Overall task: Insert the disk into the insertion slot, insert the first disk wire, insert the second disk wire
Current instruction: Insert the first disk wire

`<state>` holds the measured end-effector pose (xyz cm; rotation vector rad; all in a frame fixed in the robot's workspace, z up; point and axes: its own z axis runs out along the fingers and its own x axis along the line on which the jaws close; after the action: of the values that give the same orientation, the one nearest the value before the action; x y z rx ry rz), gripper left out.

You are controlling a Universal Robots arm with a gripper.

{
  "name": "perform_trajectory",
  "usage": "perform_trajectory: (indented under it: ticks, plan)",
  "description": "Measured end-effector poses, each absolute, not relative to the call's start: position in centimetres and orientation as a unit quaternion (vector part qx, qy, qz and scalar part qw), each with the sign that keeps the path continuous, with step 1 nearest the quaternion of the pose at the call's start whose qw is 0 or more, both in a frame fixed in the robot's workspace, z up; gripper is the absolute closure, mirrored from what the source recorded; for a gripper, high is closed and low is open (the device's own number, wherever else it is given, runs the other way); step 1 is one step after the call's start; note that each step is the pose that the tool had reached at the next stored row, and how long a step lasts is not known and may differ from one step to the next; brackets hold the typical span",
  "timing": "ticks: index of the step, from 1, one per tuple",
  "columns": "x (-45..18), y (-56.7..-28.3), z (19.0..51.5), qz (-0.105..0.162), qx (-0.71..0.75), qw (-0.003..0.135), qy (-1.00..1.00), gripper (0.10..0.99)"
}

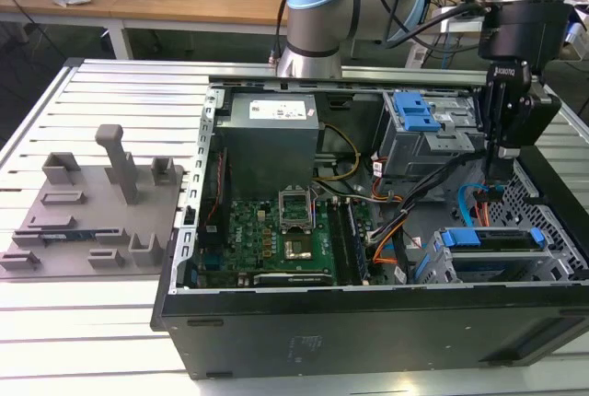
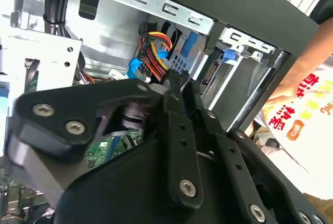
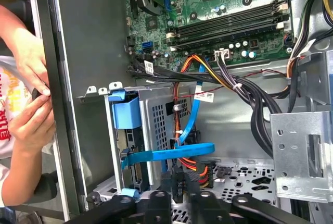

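The disk [image 1: 492, 239], in its blue caddy [image 3: 126, 112], sits inside the insertion slot [image 1: 440, 272], a grey perforated cage [image 3: 156, 114] at the case's front corner on the exterior view's right. A flat blue disk wire [image 3: 171, 153] runs to the disk's edge. My gripper [image 1: 500, 170] hangs inside the case just behind that cage. In both wrist views it [image 3: 178, 195] is shut on the black plug [image 3: 179, 179] of a disk wire with red, yellow and orange strands [image 2: 153, 47], held a short way from the disk's end.
A taller cage with a blue latch [image 1: 414, 115] stands behind my gripper, with the grey power supply [image 1: 271, 138] and the motherboard [image 1: 276, 230] further to the exterior view's left. Black cable bundles [image 3: 244, 91] cross nearby. A person's hands [image 3: 28, 78] are just outside the case wall.
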<state>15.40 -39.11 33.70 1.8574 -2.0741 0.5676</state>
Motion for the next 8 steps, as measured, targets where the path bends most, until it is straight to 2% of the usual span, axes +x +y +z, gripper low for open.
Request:
perform_trajectory:
  ticks: [2, 8]
  plan:
    - [15.40, -39.11, 33.69, 0.199, 0.646, 0.150, -0.721, 0.922]
    - [15.40, -39.17, 33.67, 0.199, 0.646, 0.151, -0.721, 0.922]
